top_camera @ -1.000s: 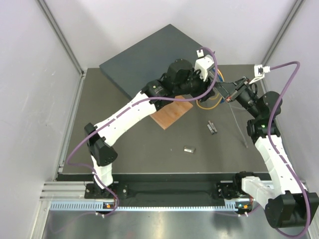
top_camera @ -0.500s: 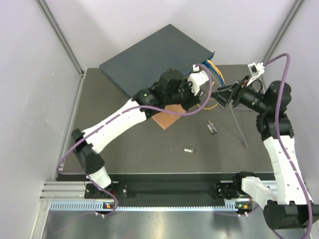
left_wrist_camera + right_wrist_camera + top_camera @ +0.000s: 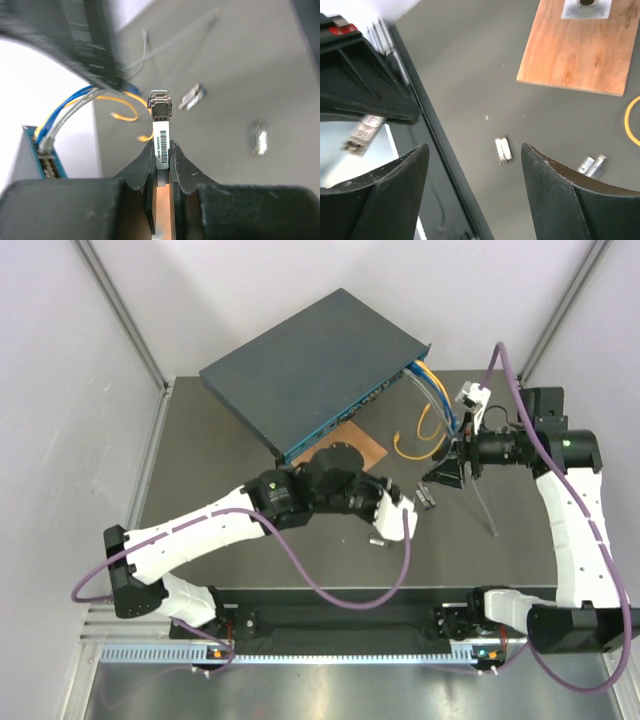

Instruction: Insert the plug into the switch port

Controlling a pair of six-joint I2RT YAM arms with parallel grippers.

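1. Since a second ago, the left arm (image 3: 200, 530) has swung back from the switch's right-hand corner to the middle of the bench (image 3: 200, 470). The right arm (image 3: 570, 510) has turned to face 9 o'clock.
2. Left end effector (image 3: 161, 150): jaws almost closed, pinching the plug (image 3: 161, 117). This is a small metal module with a white label, and its latch end sticks out past the fingertips. It hangs in the air just toward 4 o'clock from the bench centre, well apart from the switch.
3. Switch (image 3: 310, 370): a flat dark blue-grey box lying at an angle at 12 o'clock. Its teal front edge faces 5 o'clock.
4. Cables (image 3: 432, 390), blue, grey and yellow, run out of the switch's right end at about 1 o'clock. A yellow loop (image 3: 420, 440) lies on the bench below them.
5. Wooden square (image 3: 365, 448): flat on the bench just in front of the teal face, partly hidden by the left arm.
6. Three loose modules lie on the bench. One (image 3: 378, 539) is at 5 o'clock and the other (image 3: 427, 496) two at 4 o'clock, near the left end effector.
7. Right end effector (image 3: 475, 148): at 3 o'clock, fingers spread wide with nothing between them.
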